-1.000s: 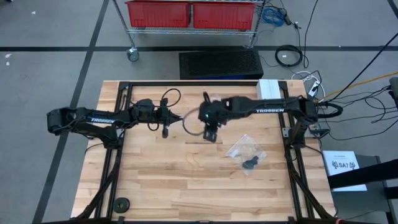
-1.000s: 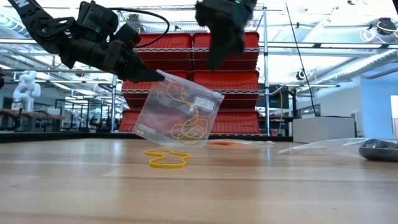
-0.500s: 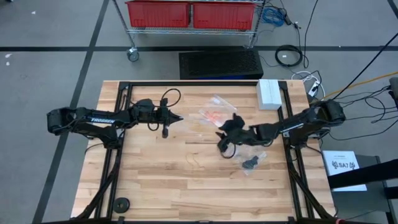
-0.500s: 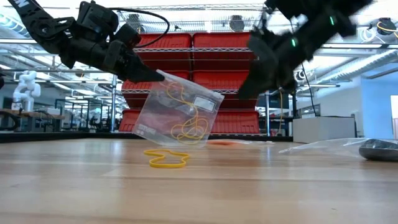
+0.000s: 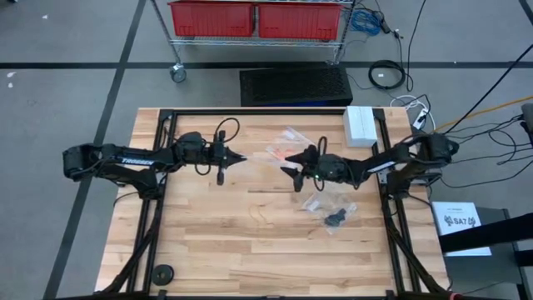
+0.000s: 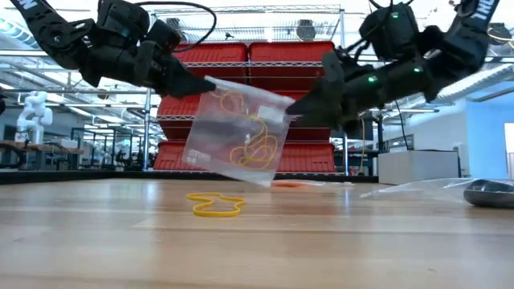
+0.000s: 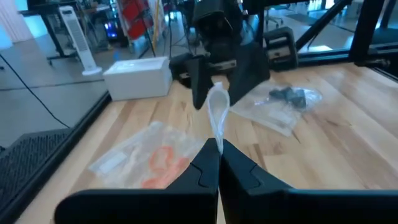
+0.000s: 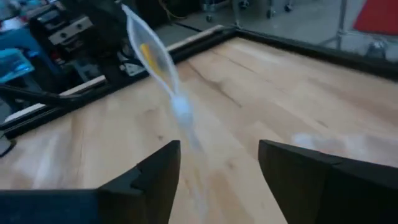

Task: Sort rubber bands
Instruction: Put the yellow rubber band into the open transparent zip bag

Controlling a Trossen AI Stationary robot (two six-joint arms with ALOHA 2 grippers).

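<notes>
My left gripper [image 5: 240, 157] is shut on a clear plastic bag [image 6: 241, 132] that holds several yellow-tan rubber bands [image 6: 253, 152]. The bag hangs over the table's middle, edge-on in both wrist views [image 7: 217, 112] [image 8: 163, 68]. My right gripper [image 6: 309, 100] is open and level, pointing toward the table's left. Its fingers [image 8: 155, 171] stand on either side of the bag's far edge without touching it. One yellow-tan rubber band [image 6: 215, 205] lies flat on the wood below the bag. My left gripper pinches the bag's upper corner [image 7: 216, 138] between its two fingertips. The fingers come nearly level from the table's left. The bag hangs tilted below and beyond them [image 6: 213, 87], clear of the table.
A clear bag with orange bands [image 5: 287, 152] lies just behind the grippers. Another clear bag [image 5: 323, 198] and a clump of black bands [image 5: 335, 219] lie to the right. A white box [image 5: 360, 127] sits at the far right corner. A black disc [image 5: 162, 272] lies at the near left.
My right gripper has come down from above the bag, swung out toward the table's right, and tipped from pointing down to nearly level, ending at the bag's far edge. The bag has tipped in my left gripper's hold, its lower corner rising a little.
</notes>
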